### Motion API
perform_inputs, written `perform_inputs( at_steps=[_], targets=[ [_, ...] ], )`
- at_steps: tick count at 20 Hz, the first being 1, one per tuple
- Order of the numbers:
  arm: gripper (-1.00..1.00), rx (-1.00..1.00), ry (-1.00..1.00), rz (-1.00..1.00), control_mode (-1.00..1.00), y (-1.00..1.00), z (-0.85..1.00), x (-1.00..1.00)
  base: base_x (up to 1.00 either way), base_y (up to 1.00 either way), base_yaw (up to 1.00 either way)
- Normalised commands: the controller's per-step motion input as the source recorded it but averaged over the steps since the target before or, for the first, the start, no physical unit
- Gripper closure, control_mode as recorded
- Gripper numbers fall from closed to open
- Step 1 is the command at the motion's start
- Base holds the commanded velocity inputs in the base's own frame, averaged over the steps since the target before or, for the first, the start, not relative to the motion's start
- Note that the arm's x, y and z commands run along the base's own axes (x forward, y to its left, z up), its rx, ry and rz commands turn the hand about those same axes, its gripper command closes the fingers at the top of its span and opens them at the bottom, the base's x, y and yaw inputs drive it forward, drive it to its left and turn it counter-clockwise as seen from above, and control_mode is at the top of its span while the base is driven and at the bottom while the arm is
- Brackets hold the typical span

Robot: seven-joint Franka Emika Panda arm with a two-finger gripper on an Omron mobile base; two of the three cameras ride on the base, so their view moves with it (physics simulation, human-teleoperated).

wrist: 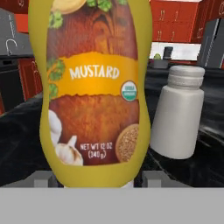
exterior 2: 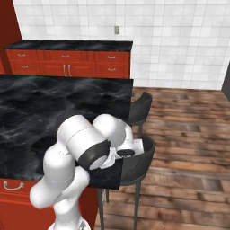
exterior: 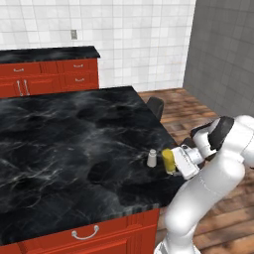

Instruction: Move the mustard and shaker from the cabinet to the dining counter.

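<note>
Both fingers flank the mustard; left base view shows shaker beside it.

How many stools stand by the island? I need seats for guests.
2: one dark stool at the island's far corner, another stool nearer the robot. More may be hidden.

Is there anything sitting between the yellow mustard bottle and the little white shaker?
Nothing. In the hand view only bare black counter shows in the narrow gap between the mustard and the shaker; they stand side by side, apart.
</note>
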Motion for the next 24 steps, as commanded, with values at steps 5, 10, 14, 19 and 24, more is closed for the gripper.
perform_inputs(
  at_steps=[5, 10, 14, 19, 24],
  targets=[
    [1.0, 0.0, 0.0, 0.05, -1.0, -0.08, -0.31, 0.23, 0.0, 0.0, 0.0],
    [1.0, 0.0, 0.0, 0.07, -1.0, -0.14, -0.29, 0.07, 0.0, 0.0, 0.0],
    [1.0, 0.0, 0.0, 0.04, -1.0, -0.11, -0.21, 0.02, 0.0, 0.0, 0.0],
    [-1.0, -0.03, -0.04, 0.01, -1.0, -0.03, -0.2, 0.0, 0.0, 0.0, 0.0],
    [-1.0, -0.04, -0.09, 0.0, -1.0, -0.1, -0.17, 0.0, 0.0, 0.0, 0.0]
  ],
)
